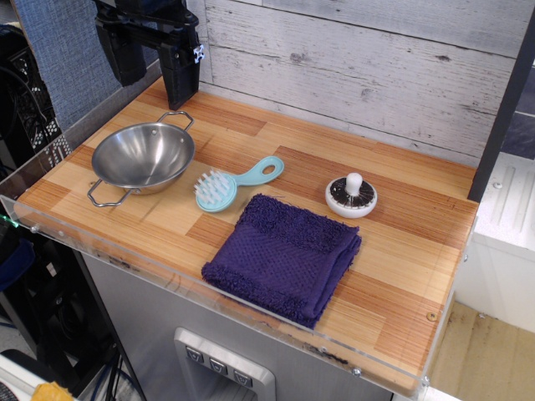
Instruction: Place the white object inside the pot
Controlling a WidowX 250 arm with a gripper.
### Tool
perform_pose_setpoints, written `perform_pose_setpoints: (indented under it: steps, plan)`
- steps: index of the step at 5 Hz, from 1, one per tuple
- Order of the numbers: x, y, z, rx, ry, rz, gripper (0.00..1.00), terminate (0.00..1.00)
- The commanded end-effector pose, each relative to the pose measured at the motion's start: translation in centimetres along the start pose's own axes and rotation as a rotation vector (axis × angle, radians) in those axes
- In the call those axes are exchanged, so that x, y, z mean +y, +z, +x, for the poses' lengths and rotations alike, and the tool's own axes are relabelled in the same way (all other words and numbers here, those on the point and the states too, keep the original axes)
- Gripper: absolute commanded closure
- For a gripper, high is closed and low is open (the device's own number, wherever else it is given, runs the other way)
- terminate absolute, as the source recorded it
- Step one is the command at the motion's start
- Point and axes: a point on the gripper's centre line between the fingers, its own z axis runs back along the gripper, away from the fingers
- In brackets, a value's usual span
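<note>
Here's the white object [351, 196], sitting right of centre in the frame on the wooden counter [401, 259], upright, its short white knob poking up out of the dark slotted top. Nothing is touching it. Just below and to its left lies a folded purple towel [282, 257], its upper right corner near the disc but apart from it.

Moving left, a light-blue brush [234, 185] lies flat, bristled head down towards the lower left, looped handle pointing up and right towards the disc. Its head sits just beside the pot [143, 156], close to the rim, and it's hard to say whether they touch.

The pot stands at the left of the frame, shiny and open, with one wire handle towards the back wall and the other towards the near left edge. It is well apart from the white disc, with the brush between them.

Up in the upper left corner, the gripper [152, 58] hangs above the counter behind the pot, two dark fingers spread with a clear gap between them, holding nothing. A pale plank wall [376, 58] runs along the back.
</note>
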Motion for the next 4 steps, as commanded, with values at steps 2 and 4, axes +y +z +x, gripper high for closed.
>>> perform_pose_setpoints:
  steps: [2, 4]
  plan:
    - [-0.9, 0.2, 0.8, -0.009, -0.033, -0.026, 0.00, 0.00]
    - [-8.5, -2.1, 4.2, 0.033, -0.280, -0.080, 0.00, 0.00]
